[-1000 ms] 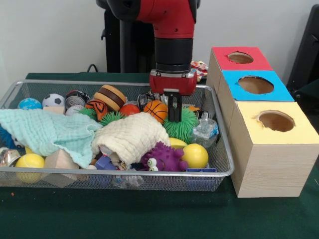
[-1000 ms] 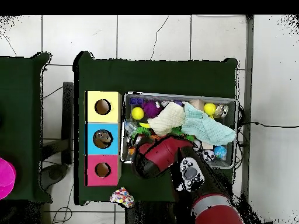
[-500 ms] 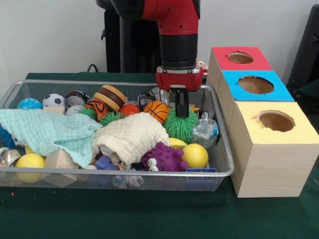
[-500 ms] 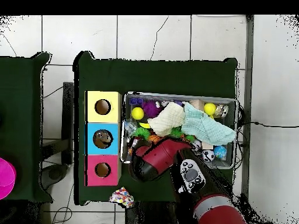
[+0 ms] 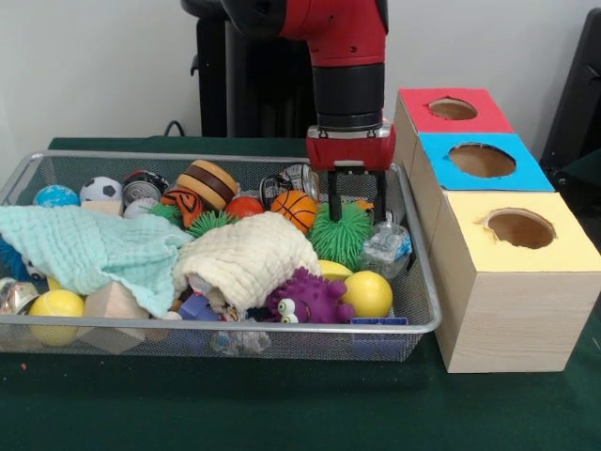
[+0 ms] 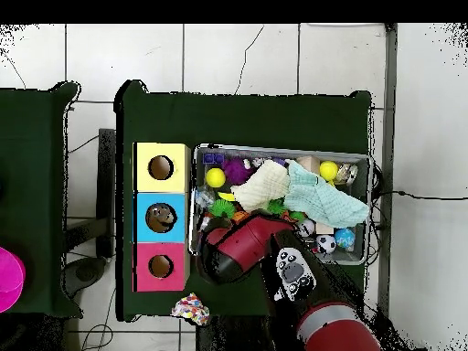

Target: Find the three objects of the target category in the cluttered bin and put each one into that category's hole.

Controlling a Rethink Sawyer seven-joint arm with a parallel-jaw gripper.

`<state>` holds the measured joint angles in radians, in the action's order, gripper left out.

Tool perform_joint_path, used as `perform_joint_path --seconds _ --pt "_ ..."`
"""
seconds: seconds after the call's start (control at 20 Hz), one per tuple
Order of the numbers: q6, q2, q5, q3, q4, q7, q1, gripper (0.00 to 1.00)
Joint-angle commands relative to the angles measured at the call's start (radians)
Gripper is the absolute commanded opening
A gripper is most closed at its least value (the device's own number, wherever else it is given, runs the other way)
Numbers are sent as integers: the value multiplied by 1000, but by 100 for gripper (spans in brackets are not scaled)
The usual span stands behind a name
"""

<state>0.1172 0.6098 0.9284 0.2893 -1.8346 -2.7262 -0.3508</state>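
My gripper (image 5: 357, 209) hangs open over the right end of the wire bin (image 5: 424, 310), with nothing between its fingers. One finger touches the top of a green spiky ball (image 5: 340, 237); the other stands above a crumpled clear plastic bottle (image 5: 387, 244). Left of the gripper lies a small basketball (image 5: 295, 207). In front are a yellow ball (image 5: 368, 293) and a purple monster toy (image 5: 305, 299). To the right stand three boxes with holes: red (image 5: 453, 109), blue (image 5: 481, 160) and yellow (image 5: 518, 228). In the overhead view my arm (image 6: 242, 251) hides the gripper.
A cream cloth (image 5: 246, 258) and a mint cloth (image 5: 89, 246) cover much of the bin. Behind them lie a soccer ball (image 5: 100, 190), cans (image 5: 141, 193), a striped wooden toy (image 5: 208, 181) and an orange ball (image 5: 244, 207). A colourful object (image 6: 190, 307) lies outside the bin.
The gripper has moved right along the bin toward the boxes and has gone from shut to open. The green spiky ball stays in the bin.
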Motion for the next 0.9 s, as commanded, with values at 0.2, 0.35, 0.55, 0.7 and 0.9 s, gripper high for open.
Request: perform_joint_path --seconds 0.2,0.35,0.55,0.7,0.9 --pt "-141 7 0 -70 8 -48 114 100" --pt "-130 -7 -25 -43 11 -43 89 100" --pt "-217 -52 -60 -152 44 -92 182 100" --pt "-306 -80 -126 -232 61 -112 247 100" --pt "-475 -149 -282 -393 104 -95 356 100"
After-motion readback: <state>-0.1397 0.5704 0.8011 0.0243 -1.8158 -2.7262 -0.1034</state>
